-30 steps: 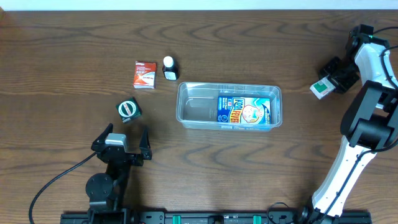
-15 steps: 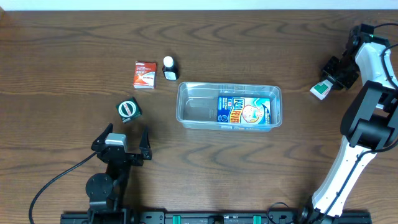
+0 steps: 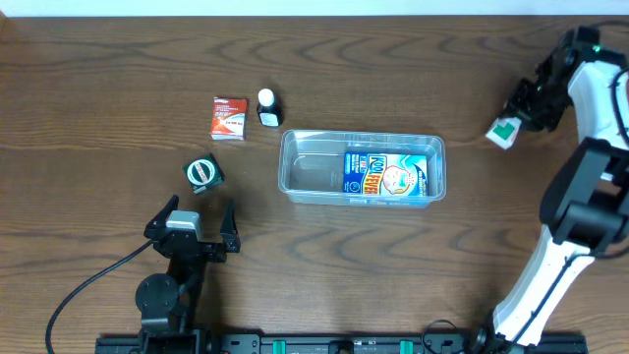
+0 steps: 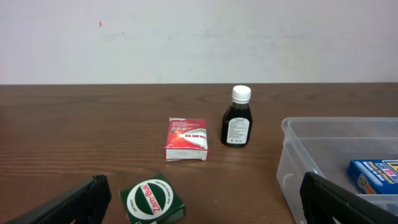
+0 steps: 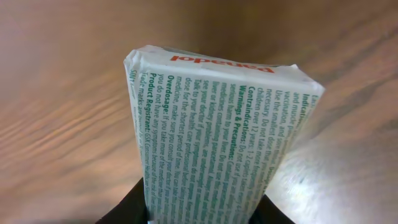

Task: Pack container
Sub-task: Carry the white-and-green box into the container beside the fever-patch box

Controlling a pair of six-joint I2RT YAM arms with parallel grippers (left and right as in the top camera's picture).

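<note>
At upper right, a box (image 3: 501, 132) was pinched by the right pincer (image 3: 518, 119) above the bench (image 3: 98, 79), likely destined for the container (image 3: 295, 157); the left pincer (image 3: 200, 211) was held spread.

**A:** What does the container (image 3: 307, 175) look like?

**B:** It is a see-through plastic tub. It is long and low, with round corners and a rim. Its top is open.

**A:** Where is it?

**B:** It sits flat on the desk (image 3: 98, 88), near the middle, a little toward 3 o'clock. Its long sides run from 9 o'clock to 3 o'clock.

**A:** What is inside?

**B:** A blue box (image 3: 385, 174) lies flat in the 3 o'clock half.
</note>
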